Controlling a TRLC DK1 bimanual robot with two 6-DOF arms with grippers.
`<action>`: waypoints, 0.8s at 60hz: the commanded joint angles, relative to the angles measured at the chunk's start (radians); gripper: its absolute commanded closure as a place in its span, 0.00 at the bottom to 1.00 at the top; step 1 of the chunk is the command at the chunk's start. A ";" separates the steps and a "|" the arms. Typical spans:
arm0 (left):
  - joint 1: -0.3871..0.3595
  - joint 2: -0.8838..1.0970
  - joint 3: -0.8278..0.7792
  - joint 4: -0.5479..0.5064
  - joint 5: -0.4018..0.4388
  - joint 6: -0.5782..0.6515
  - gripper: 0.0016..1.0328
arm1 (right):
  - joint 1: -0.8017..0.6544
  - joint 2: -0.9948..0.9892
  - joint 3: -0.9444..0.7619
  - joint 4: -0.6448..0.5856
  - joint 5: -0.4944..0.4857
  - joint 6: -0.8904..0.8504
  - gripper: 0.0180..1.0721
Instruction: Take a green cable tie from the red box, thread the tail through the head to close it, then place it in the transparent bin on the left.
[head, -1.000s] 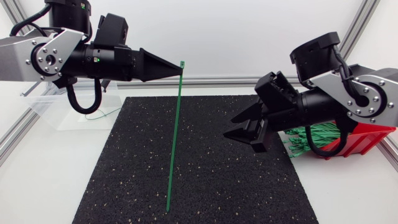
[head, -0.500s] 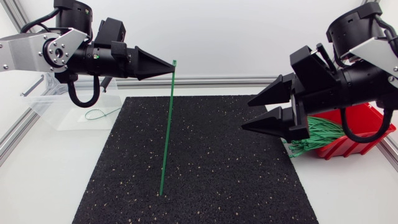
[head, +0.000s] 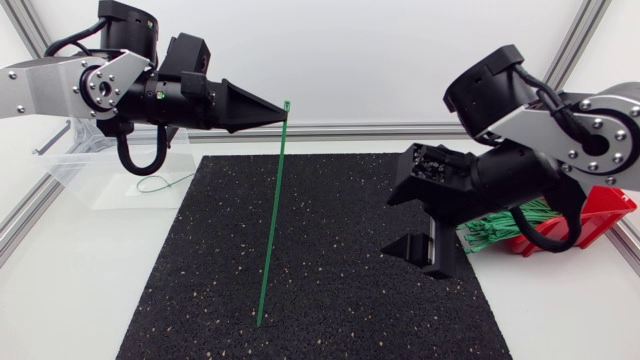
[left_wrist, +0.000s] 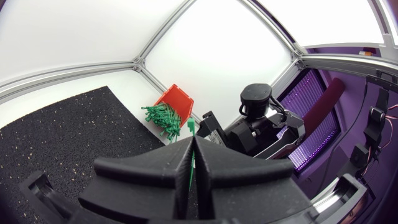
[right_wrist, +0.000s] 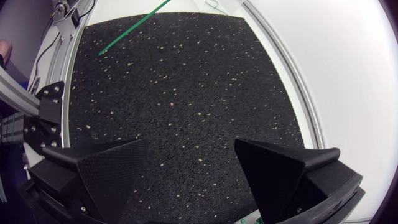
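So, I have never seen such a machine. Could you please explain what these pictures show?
It is a robot with two arms. The wide picture looks down from above the table; the other two come from cameras on each arm's wrist. The left hand pinches the top of a green cable tie, which hangs down toward the black mat. The right hand is open and empty. The red box holds spare ties; a transparent bin waits left.
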 joint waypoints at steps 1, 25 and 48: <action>-0.012 0.033 0.016 0.003 0.020 0.018 0.97 | 0.054 0.005 0.034 -0.030 0.020 -0.029 0.04; -0.028 0.060 0.032 0.004 0.067 0.030 0.97 | 0.264 0.031 0.007 0.038 0.306 -0.155 0.04; -0.051 0.097 0.063 0.003 0.081 0.038 0.97 | 0.432 0.025 -0.130 0.289 0.647 -0.445 0.04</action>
